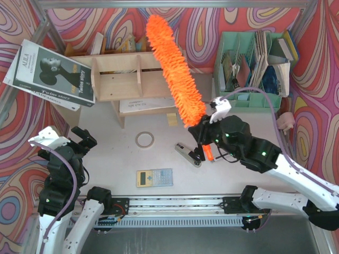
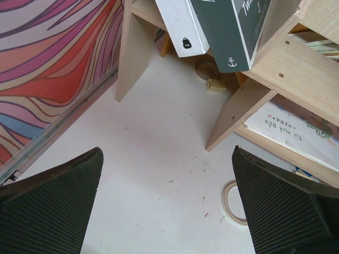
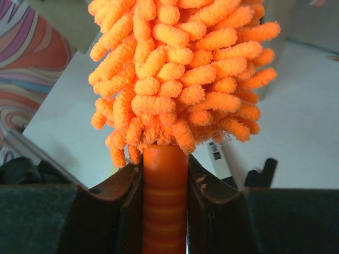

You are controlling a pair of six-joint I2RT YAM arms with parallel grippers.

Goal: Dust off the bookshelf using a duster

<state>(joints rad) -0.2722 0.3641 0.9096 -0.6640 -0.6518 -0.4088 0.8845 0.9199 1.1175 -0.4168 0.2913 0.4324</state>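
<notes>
The plywood bookshelf (image 1: 119, 79) stands at the back left, with books leaning on its left end; its legs and lower board show in the left wrist view (image 2: 235, 106). My right gripper (image 1: 204, 135) is shut on the orange handle (image 3: 165, 201) of the duster (image 1: 172, 69). The fluffy head slants up and left over the shelf's right end, and its tip reaches past the shelf's back edge. In the right wrist view the head (image 3: 180, 74) fills the upper frame. My left gripper (image 1: 85, 138) is open and empty at the near left, above the table (image 2: 159, 180).
A mint-green file organiser (image 1: 254, 69) with papers stands at the back right. A tape ring (image 1: 144, 139), a stapler (image 1: 189, 154) and a grey calculator (image 1: 154, 177) lie on the table. A large black book (image 1: 53, 74) leans on the shelf's left end.
</notes>
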